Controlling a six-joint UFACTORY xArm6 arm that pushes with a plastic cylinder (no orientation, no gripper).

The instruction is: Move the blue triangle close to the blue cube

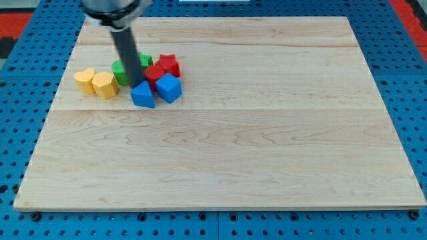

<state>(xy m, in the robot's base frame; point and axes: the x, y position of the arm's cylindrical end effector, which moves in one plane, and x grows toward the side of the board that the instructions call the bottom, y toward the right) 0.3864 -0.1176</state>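
There was no hand on this arm to spread or press together, only a dark rod, and its tip (pixel 141 84) stood at the twelve o'clock edge of the blue triangle (pixel 142 95), touching it or as good as; I could not see a gap.

The triangle looked like a small solid piece, light and stiff, with nothing fragile about it. On the smooth wooden surface (pixel 267 147) I would have expected it to slide readily under a sideways push. Its slanted faces would likely make it swivel if it were pressed off-centre. With no way to grip it, the place to bear on seemed to be the middle of a flat side. From the nine o'clock side a push would carry it toward three o'clock, where its partner lay.

It was bright blue with a glossy top, a wedge with its point toward the view's top. It sat in the upper left part of the surface, at the six o'clock end of a tight cluster. The blue cube (pixel 169 88) lay just beside it, at about two o'clock, so close that the two seemed to meet at a corner. By my reckoning the job was very nearly finished.

A red block (pixel 155 73) sat at one o'clock of the triangle, with a red star (pixel 169 65) beyond it. A green block (pixel 123 71) lay at eleven o'clock, partly behind the rod, and two yellow blocks (pixel 95 83) sat off at nine o'clock.
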